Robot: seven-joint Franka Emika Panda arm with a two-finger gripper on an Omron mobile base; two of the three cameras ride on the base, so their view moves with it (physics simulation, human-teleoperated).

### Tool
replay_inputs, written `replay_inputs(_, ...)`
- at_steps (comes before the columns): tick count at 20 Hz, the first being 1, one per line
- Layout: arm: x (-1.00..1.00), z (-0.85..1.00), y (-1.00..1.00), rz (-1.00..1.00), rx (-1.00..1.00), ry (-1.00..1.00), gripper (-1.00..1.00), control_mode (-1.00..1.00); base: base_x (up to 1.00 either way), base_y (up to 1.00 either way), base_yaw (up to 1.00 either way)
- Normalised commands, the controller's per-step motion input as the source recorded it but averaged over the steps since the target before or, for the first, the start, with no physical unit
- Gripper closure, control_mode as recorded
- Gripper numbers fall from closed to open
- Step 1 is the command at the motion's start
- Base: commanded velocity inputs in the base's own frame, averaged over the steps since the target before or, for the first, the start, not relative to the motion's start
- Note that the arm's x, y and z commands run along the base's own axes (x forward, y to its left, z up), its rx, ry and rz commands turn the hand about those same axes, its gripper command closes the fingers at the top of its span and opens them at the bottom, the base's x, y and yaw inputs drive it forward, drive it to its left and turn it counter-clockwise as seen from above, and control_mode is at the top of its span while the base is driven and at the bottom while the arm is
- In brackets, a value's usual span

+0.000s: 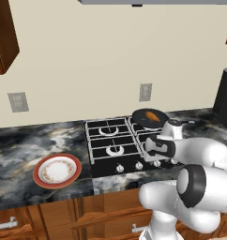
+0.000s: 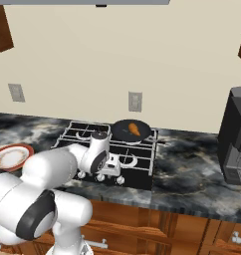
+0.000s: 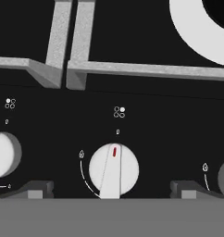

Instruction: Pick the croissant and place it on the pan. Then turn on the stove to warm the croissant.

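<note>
- left base view: we see the croissant [image 1: 152, 116] lying in the pan [image 1: 142, 120], which sits on the back right burner of the stove [image 1: 106, 152], right of frame centre.
- the same view puts a red-rimmed plate [image 1: 57, 170] on the marble counter [image 1: 21, 145] at lower left, well apart from the stove; in the right base view the plate [image 2: 12, 156] is cut by the left edge.
- the gripper [image 1: 153, 149] hangs low over the front right of the stove, near the knob row; arm and hand hide the fingers in both base views.
- right base view: pan [image 2: 123, 132] and croissant [image 2: 135, 129] sit just above frame centre, with the hand [image 2: 108, 167] below them at the stove front; a dark appliance [image 2: 235, 137] stands at the right edge.
- hand view gives the detail the base views lack: one silver knob [image 3: 114, 169] centred low in frame, its red mark near the top, flame icons beside it.
- one fingertip [image 3: 37, 189] shows at lower left, the other at lower right, spread wide either side of the knob, touching nothing.
- grey grate bars [image 3: 63, 41] cross the upper frame, and a silver burner ring [image 3: 197, 37] is at upper right.
</note>
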Motion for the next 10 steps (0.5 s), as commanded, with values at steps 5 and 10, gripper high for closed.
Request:
replay_inputs(5,0.04,-0.1,0.0,0.0,0.0,0.0,-1.0,-1.0,0.0,0.0,0.0)
replay_inputs(10,0.03,-0.13,0.0,0.0,0.0,0.0,-1.0,-1.0,0.0,0.0,0.0)
